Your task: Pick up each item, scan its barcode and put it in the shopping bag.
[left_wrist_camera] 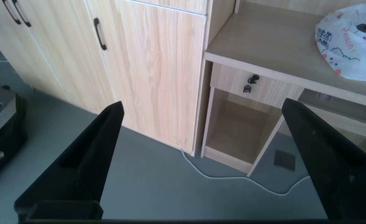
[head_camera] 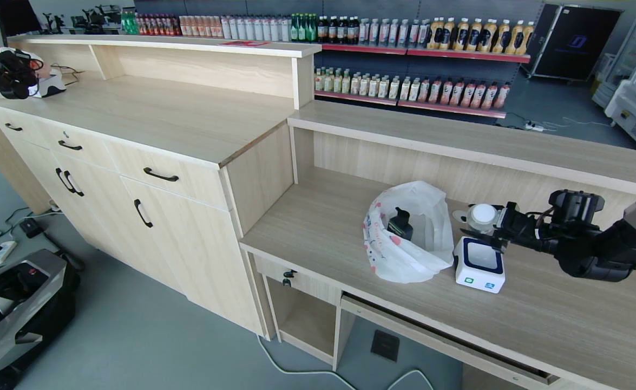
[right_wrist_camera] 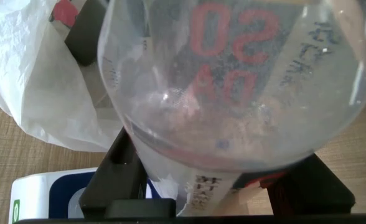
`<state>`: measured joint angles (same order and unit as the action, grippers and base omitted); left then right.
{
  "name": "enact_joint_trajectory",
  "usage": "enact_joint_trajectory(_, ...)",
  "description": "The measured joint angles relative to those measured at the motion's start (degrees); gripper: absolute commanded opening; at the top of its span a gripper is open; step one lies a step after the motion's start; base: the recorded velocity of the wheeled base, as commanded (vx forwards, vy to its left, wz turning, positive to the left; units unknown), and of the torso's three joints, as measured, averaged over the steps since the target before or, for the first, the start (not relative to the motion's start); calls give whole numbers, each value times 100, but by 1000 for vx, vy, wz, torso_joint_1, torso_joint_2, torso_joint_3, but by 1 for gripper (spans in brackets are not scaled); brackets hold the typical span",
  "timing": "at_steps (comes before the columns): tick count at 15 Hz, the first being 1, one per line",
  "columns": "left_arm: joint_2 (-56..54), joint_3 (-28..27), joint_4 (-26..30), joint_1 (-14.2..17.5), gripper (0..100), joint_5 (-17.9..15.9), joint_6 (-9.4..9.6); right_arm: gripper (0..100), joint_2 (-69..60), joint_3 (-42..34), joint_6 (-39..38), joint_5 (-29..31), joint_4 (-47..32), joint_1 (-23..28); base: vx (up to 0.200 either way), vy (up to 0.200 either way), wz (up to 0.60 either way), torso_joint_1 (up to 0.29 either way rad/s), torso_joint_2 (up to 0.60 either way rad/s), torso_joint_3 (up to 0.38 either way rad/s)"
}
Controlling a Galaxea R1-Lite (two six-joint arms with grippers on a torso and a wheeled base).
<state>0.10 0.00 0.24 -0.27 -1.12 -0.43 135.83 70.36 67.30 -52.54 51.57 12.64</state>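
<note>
Nearest you, the left tool point(left_wrist_camera: 201, 109) hangs over the smooth grey floor point(left_wrist_camera: 145, 180) in front of the pale wood-grain cabinet point(left_wrist_camera: 158, 68). Its 2 dark, wedge-shaped fingers point(left_wrist_camera: 83, 168) are spread wide with nothing between them.

On the light laminate bench point(head_camera: 512, 330), the scanner point(head_camera: 479, 265) stands toward the front edge. It is a boxy white block with rounded corners and a pale, dark blue-bordered window on top.

Above the scanner and apart from it, your right tool point(head_camera: 495, 223) pinches the bottle point(head_camera: 481, 216), whose pale round end shows in the head view. In the right wrist view the bottle point(right_wrist_camera: 233, 81) is clear, smooth plastic with a rounded body and a label in red lettering. It is clamped between 2 black fingers point(right_wrist_camera: 117, 180).

Just beside the scanner, on your left, sits the shopping bag point(head_camera: 404, 262). It is thin, crinkled white film with small coloured print, slumped with its mouth open. 1 dark, blocky item point(head_camera: 401, 223) rests inside it.

Behind these rises the bench's wooden back wall. Beyond that, 2 red-edged shelves point(head_camera: 415, 51) carry close rows of upright drink bottles.
</note>
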Motion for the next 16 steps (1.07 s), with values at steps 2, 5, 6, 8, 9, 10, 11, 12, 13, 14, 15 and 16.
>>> enact_joint_trajectory(2, 0, 0, 0, 0, 100, -2, 0, 0, 15, 2, -30, 0, 5, 0, 0, 0, 0, 0, 0, 0)
enact_joint_trajectory(5, 0, 0, 0, 0, 100, 0, 0, 0, 26, 2, -41, 0, 11, 6, 0, 0, 0, 0, 0, 0)
enact_joint_trajectory(6, 0, 0, 0, 0, 100, -2, 0, 0, 30, 6, -44, 0, 11, 6, 0, 0, 0, 0, 0, 0)
enact_joint_trajectory(8, 0, 0, 0, 0, 100, -2, 0, 0, 34, 13, -44, -6, 11, 11, 0, 0, 0, 0, 0, 0)
enact_joint_trajectory(9, 0, 0, 2, 0, 100, -2, 0, 0, 37, 13, -46, -6, 11, 11, 0, 0, 0, 0, 0, 0)
enact_joint_trajectory(10, 0, 0, 0, 0, 100, -2, 0, 0, 44, 20, -46, -6, 11, 11, 0, 0, 0, 0, 0, 0)
enact_joint_trajectory(11, 0, 0, 2, 0, 100, -2, 0, 0, 52, 37, -46, -6, 11, 11, 0, 0, 0, 0, 0, 0)
enact_joint_trajectory(12, 0, 0, 0, 0, 100, -2, 0, 0, 61, 56, -55, -9, 11, 11, 0, 0, 0, 0, 0, 0)
enact_joint_trajectory(13, 0, 0, 2, 0, 100, 0, 0, 0, 74, 78, -137, -6, 22, 11, 0, 0, 0, 0, 0, 0)
enact_joint_trajectory(14, 0, 0, 2, 0, 100, 0, 0, 0, 87, 89, -222, -9, 121, 11, 0, 0, 0, 0, 0, 0)
enact_joint_trajectory(15, 0, 0, 0, 0, 100, -2, 0, 0, 100, 94, -277, -9, 191, 11, 0, 0, 0, 0, 0, 0)
enact_joint_trajectory(16, 0, 0, 0, 0, 100, 0, 0, 0, 116, 94, -325, -1, 279, 11, 0, 0, 0, 0, 0, 0)
